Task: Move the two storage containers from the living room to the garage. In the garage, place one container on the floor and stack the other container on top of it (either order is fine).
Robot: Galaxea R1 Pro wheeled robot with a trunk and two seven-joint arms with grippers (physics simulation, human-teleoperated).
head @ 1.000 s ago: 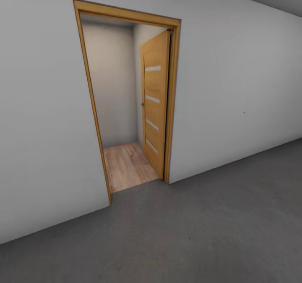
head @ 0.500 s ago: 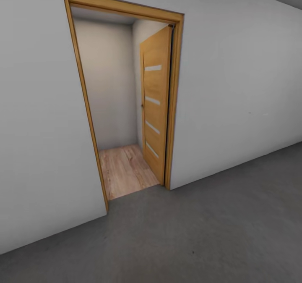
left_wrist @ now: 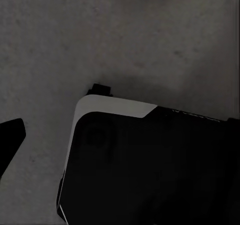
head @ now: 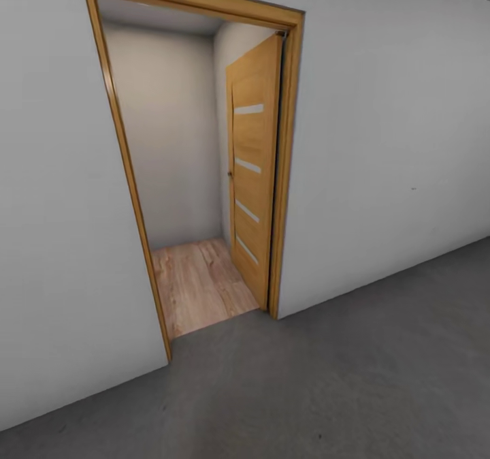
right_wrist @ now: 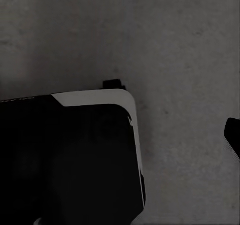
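Doorway (head: 197, 173) nearer — camera advanced.

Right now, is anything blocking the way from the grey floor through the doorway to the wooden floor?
Nothing visible blocks it. The door stands swung open against the right side of the door frame, leaving the opening free. The concrete floor runs up to the wood plank floor. The containers can't be seen.

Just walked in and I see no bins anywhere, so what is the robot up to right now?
It is on its way, carrying nothing that shows. The head view faces an open wooden door in a grey-white wall, with light wood plank floor beyond and dark concrete floor on this side. Both wrist views look down at the concrete.
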